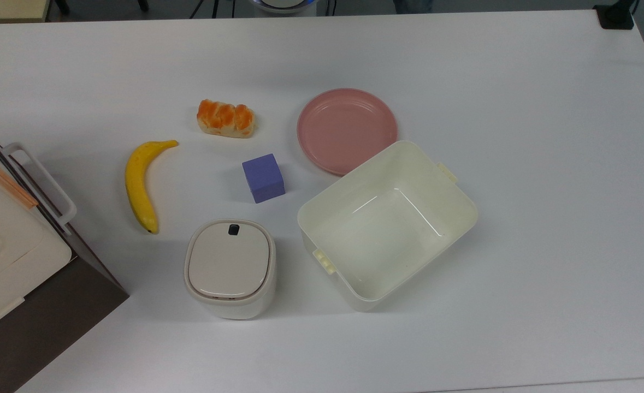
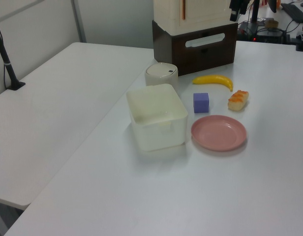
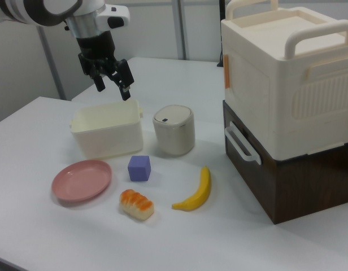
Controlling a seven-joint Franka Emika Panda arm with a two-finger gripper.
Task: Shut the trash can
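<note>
— Trash can [image 1: 229,268], where does it sit, and is it shut?

— On the white table [image 1: 518,109], with its beige lid [image 1: 229,265] lying flat on the rim and the small dark button [image 1: 234,230] showing. In the right view the trash can [image 3: 173,130] stands below the fingers [image 3: 126,90] and toward the right view's right, well apart from them.

— And the gripper [image 3: 112,83]?

— It hangs in the air above the table in the right view, fingers spread apart and pointing down, with nothing between them. In the left view a dark part of it [image 2: 238,6] shows at the top edge.

— What shows just below those fingers in the right view?

— The lidless cream tub [image 3: 107,130], though they are not over it, just beside the trash can. In front of both sits the purple cube [image 3: 139,167]. Toward the right view's lower edge, are the pink plate [image 3: 82,179], the orange-topped bread roll [image 3: 136,204] and the banana [image 3: 195,192].

— Anything past the trash can?

— A cream box with handles [image 3: 287,73] stacked on a dark brown unit [image 3: 287,180], at the right view's right, farthest from the fingers.
</note>
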